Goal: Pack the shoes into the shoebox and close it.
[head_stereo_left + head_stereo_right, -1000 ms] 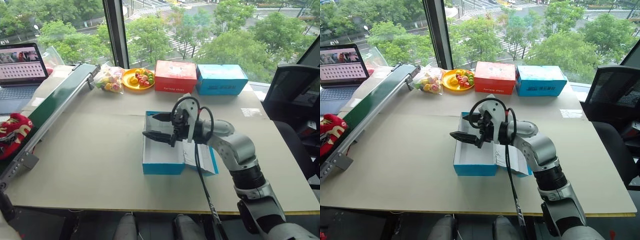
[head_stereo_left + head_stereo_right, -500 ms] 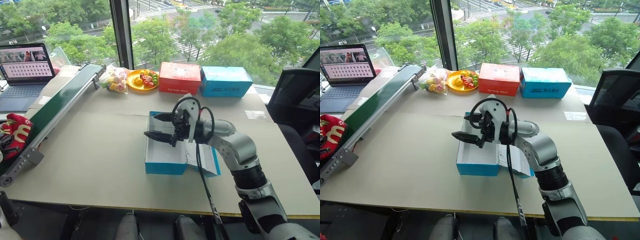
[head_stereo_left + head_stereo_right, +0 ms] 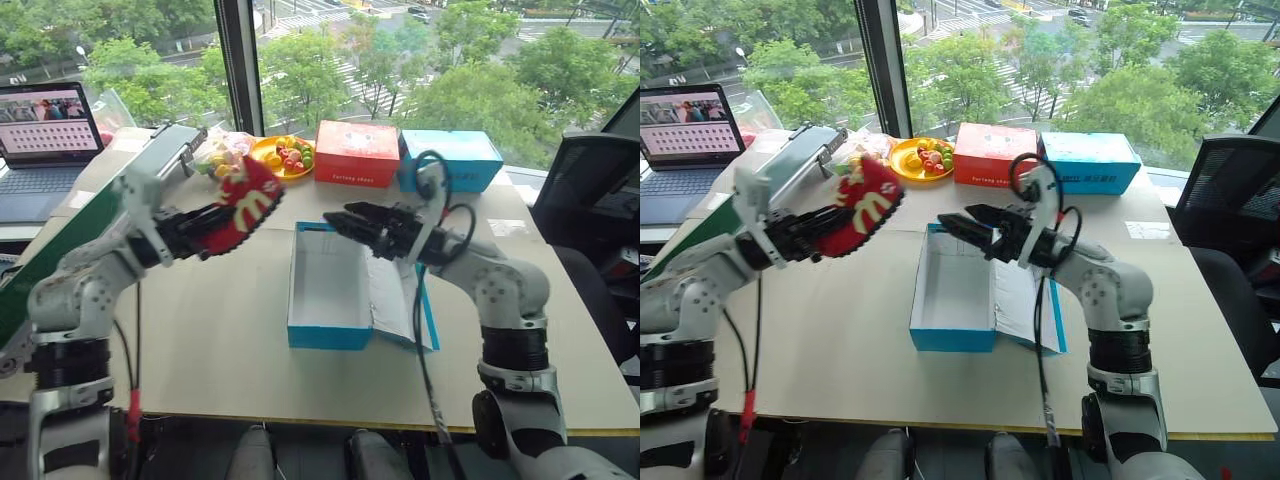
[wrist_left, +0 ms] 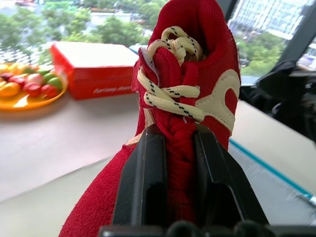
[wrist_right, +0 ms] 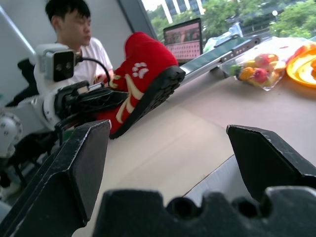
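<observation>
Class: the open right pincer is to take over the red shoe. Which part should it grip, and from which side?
Probably the raised heel end of the shoe, from the box side: the left pincer clamps the laced front, and the heel points toward the right pincer.

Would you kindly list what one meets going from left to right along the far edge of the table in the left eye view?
Laptop → bag of colourful items → yellow plate of fruit → red box → paler blue box.

Prob. office/lab: laptop [image 3: 45, 125], office chair [image 3: 590, 190], high window over street.
</observation>
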